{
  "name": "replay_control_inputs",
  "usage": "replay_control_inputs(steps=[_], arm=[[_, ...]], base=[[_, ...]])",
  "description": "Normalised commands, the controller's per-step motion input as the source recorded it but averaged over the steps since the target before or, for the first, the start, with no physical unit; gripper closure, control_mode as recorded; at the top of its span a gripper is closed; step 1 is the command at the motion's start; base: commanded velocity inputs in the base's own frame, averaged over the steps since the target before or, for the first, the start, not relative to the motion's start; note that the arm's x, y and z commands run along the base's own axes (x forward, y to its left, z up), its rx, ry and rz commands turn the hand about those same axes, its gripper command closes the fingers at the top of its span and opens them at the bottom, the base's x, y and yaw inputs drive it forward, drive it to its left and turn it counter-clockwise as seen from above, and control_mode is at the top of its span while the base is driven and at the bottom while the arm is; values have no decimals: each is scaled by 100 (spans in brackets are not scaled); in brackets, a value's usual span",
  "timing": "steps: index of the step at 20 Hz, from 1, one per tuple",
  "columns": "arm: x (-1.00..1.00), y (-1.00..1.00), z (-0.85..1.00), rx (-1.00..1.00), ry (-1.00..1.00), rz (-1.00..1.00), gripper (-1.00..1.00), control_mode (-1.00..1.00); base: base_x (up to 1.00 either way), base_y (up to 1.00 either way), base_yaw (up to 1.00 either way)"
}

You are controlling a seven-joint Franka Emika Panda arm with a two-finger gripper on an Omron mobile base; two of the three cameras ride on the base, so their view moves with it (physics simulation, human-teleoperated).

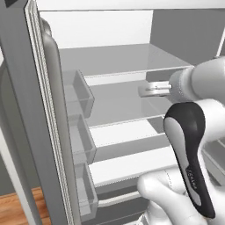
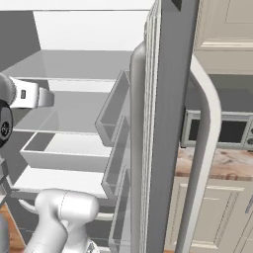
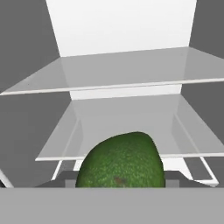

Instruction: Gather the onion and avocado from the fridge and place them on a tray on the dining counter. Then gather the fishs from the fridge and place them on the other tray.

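The arm reaches into the open fridge, wrist level with the middle glass shelf, and in the hand view the avocado sits right at the gripper, low and centred between the two dark finger tips. My read: the jaws are pinching the avocado, narrowed onto its sides, which is why it looms so large against the shelf beyond. It hangs in front of that shelf's front edge, apparently off the glass. Next, I'd judge, comes the carry out towards the tray on the dining counter.
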Motion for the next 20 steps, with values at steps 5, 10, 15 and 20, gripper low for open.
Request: replay_control_inputs(steps=[5,10,15,20], arm=[[-82,-13,4,2,3,-5,100,-100],[-17,0,-14,0,5,-2,100,-100],[-37,0,-8,0,-2,-2,100,-100],[0,0,0,0,0,0,100,100]], base=[[0,0,0],[0,0,0],[0,0,0],[-89,0,-9]])
